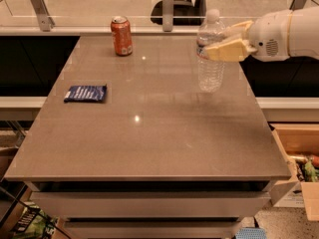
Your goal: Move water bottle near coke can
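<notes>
The water bottle [210, 58] is clear and ribbed with a white cap. It hangs upright a little above the right side of the table. My gripper [219, 44] reaches in from the right and is shut on the bottle's upper part, around its label band. The coke can [121, 36] stands upright at the table's far left, well to the left of the bottle.
A flat dark blue packet [85, 93] lies near the left edge of the grey table [149, 138]. A glass rail with metal posts [168, 1] runs behind the table. An open cardboard box [301, 158] sits on the floor to the right.
</notes>
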